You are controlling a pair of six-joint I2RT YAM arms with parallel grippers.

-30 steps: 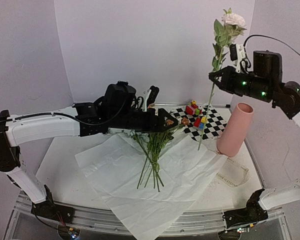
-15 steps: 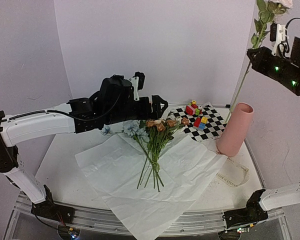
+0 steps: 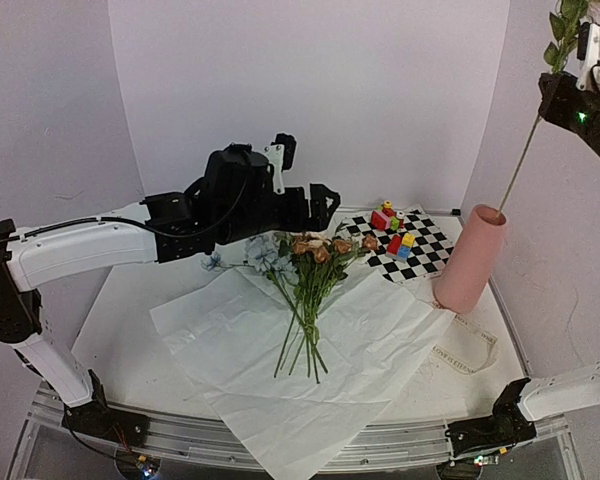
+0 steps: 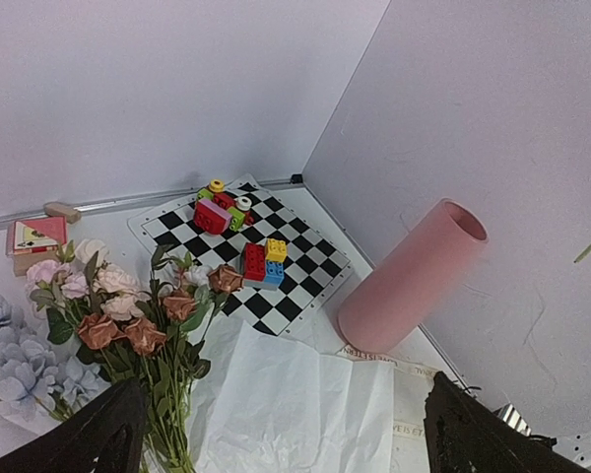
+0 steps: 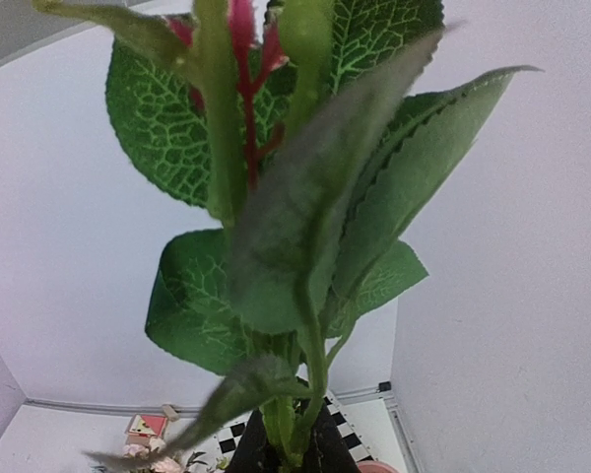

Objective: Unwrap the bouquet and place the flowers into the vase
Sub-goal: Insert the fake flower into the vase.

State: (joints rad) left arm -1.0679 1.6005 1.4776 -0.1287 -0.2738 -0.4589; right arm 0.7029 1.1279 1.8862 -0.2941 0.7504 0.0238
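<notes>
Top external: left jaws spread, right jaws pinching a stem (image 3: 525, 155) above the vase (image 3: 470, 262); ribbon (image 3: 467, 356) print unreadable.

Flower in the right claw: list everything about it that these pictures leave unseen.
- Bloom of the flower: cut off by the upper edge in the top view; in the right wrist view, blurred leaves close to the lens cover it.
- Stem tip: in the top view, too thin to tell whether it is inside the vase mouth or above it.
</notes>
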